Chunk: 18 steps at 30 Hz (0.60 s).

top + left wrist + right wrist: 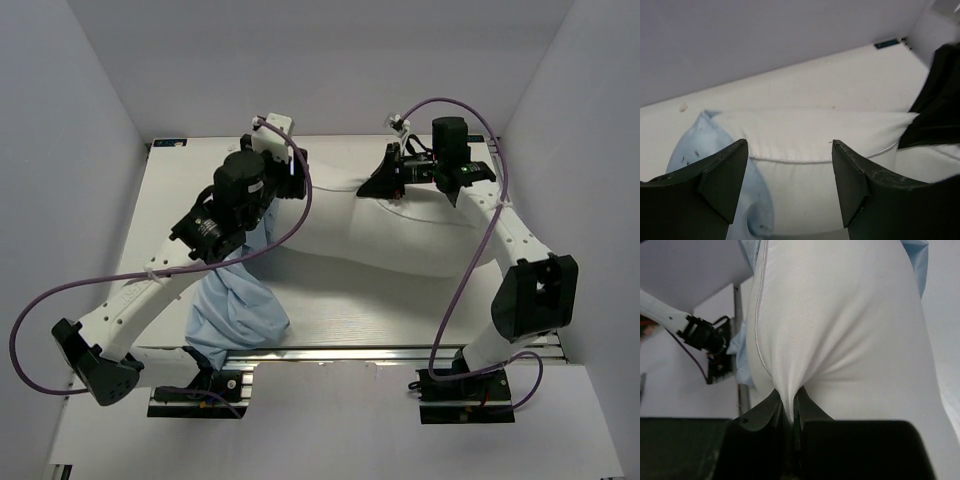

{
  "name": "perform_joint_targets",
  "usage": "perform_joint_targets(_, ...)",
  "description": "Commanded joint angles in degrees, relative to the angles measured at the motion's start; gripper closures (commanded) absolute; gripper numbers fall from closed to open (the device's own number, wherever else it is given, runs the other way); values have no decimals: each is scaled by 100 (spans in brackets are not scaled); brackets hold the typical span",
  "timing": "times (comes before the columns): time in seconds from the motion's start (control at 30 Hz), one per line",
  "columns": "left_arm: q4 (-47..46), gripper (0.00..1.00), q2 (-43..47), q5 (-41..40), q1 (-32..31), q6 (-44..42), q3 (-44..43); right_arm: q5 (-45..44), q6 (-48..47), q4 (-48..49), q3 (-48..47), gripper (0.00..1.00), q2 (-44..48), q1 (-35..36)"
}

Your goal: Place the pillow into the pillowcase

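The white table [400,320] carries everything. The pillow [400,240] lies across its middle, running from under the left arm toward the right arm. The pillowcase [235,305] is bunched in a wrinkled heap at the pillow's left end, trailing down to the table's near edge. In the right wrist view, blue cloth shows on both sides of the pillow's far end, so that end looks to have started into the mouth, with most of the pillow outside. The right hand [790,412] is clenched on a small pinched fold of the pillow's cover, and tension creases fan out from the pinch. The left hand [789,145] is spread wide and grasps nothing, hovering above the seam where blue cloth meets white. The step appears to be feeding the pillow deeper. To do it well, the left hand should come down onto the blue hem alone, not the pillow beneath, and hold the mouth firm. The right hand should then push low along the table toward it. The pinch is shallow, so a slow, steady drive would suit, or the fold may slip and the cloth bunch ahead.
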<state>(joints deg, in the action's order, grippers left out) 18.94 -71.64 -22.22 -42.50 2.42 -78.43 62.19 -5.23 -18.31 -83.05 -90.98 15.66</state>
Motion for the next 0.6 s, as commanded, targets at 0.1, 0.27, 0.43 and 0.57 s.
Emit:
perform_joint_targets(0.1,-259,20,-517,315,-4,48,-576,743,2369,1190,-290,94,-673,-510)
perform_joint_targets(0.27,-566,19,-1001,288,172,294,-533,128,1789,319,-853,92,-1421,-748)
perform_joint_targets(0.43,-445,20,-1002,411,277,663,-559,-163,1763,380,-1826,87,-2151,-880)
perform_joint_targets(0.57,-163,21,-555,359,277,1172,-8,-593,1404,267,-2566,78,-2704,-898)
